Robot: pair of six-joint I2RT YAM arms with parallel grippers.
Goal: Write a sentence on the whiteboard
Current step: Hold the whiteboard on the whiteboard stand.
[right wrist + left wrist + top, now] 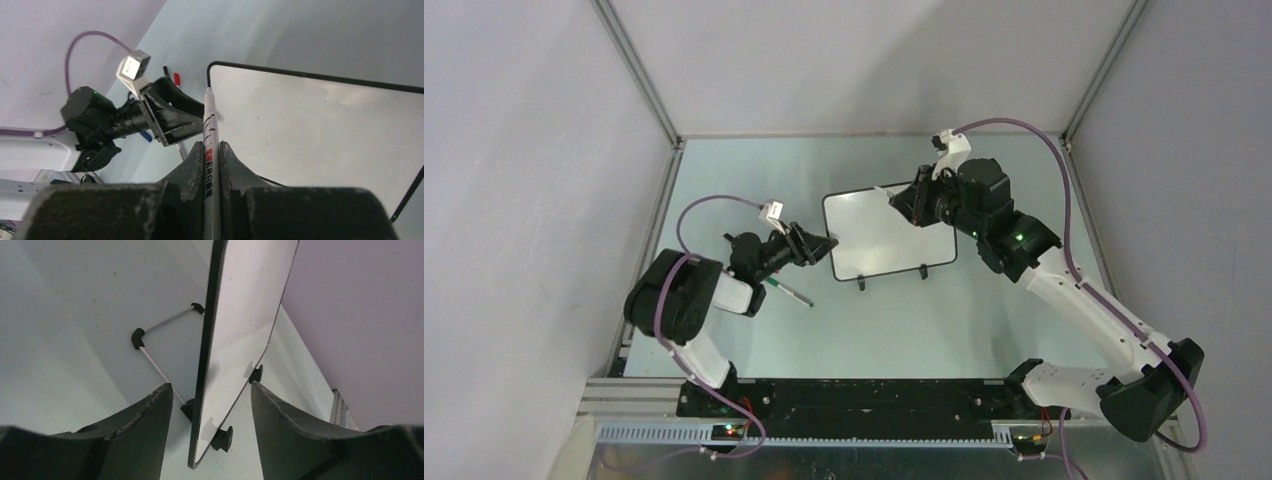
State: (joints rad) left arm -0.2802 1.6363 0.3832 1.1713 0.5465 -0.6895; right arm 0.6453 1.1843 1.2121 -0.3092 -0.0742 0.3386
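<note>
Left arm (686, 300): the left jaws stand partly open astride the left edge of the whiteboard (889, 235), one in front of its face and one behind. The wrist view shows a gap on both sides, so nothing is gripped yet.

A spare pen (790, 292) lies on the table (754, 170), just left of the whiteboard's near-left corner. It is not needed; leave it.

The whiteboard stands on its feet mid-table, leaning back on a wire stand (162, 324) behind it. Its face is blank, with no writing yet.

Right arm (1074, 290): the right jaws are clamped on a marker (210, 125), whose tip points at the whiteboard's top-left corner. I cannot tell whether the tip touches the surface.

Step in hand, as I judge it: steady the whiteboard, then start the first stroke.

- Close the left jaws squarely on the frame edge before the marker presses. The whiteboard looks light and would likely slide or rock back under the tip.
- Keep that grip at the very edge, clear of the writing area.
- Start close to the top-left corner so the line has room to run rightward.
- Use light, even pressure, since the face is glossy and the tip may skid.
- The marker tip sits near the left jaws, so watch for a clash on the first letters.
</note>
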